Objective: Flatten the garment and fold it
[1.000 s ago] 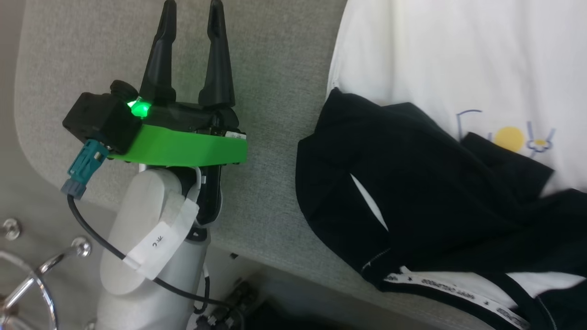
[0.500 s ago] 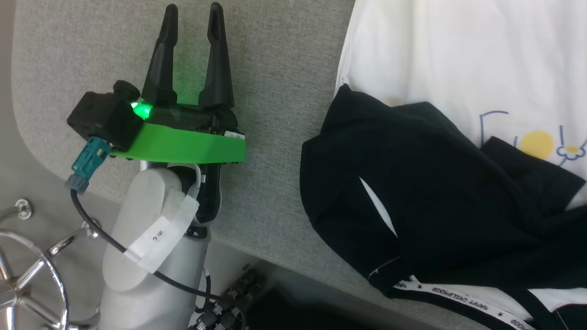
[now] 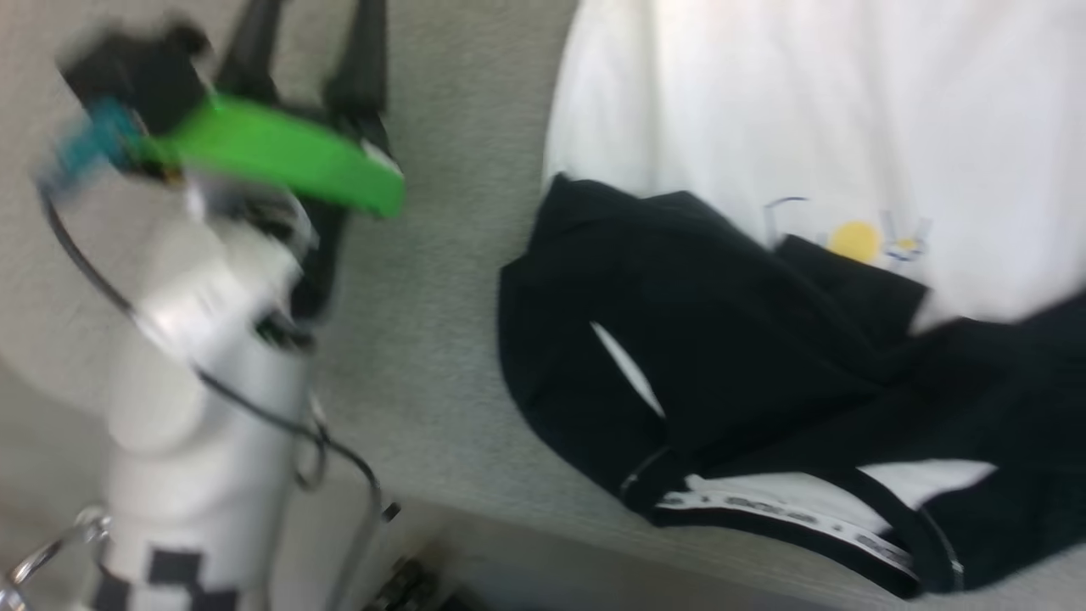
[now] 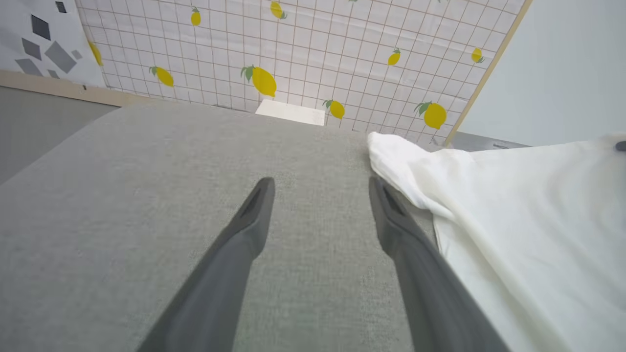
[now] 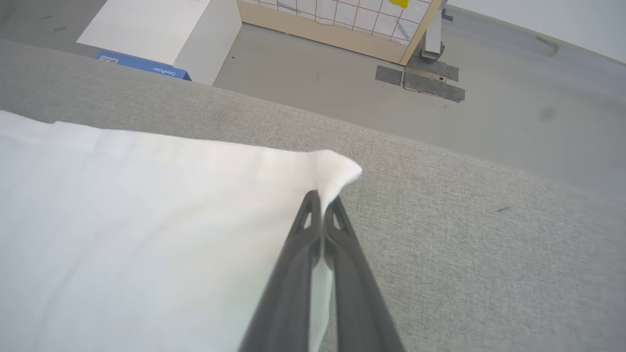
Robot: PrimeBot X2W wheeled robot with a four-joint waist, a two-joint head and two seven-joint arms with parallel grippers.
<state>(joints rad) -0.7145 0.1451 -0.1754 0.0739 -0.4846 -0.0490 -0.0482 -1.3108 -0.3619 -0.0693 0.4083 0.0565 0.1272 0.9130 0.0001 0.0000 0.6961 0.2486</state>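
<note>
Two dark fingers of the right end effector (image 5: 323, 198) are pressing together on a white corner of the garment (image 5: 146, 220), pinching the cloth so that the corner is peaking just past their tips; how much fabric is lying between them is hidden. Nearest the robot in the blurred head view, the garment's neckband (image 3: 780, 513) is lying by the front edge of the grey counter (image 3: 458, 255), its lettering too smeared to read. Behind it the black part is lying crumpled, with a white sliver showing through a fold, and a small yellow print (image 3: 854, 240) is peeking out, partly covered by black cloth. The white body is spreading beyond, running off the top and right edges. To the left, beside the garment's white edge, the left end effector (image 3: 310, 42) is pointing over bare counter with its fingers spread wide and holding nothing, its tips cut off by the frame. Farther off, a lemon-patterned panel (image 4: 293, 49) is standing behind the counter.
</note>
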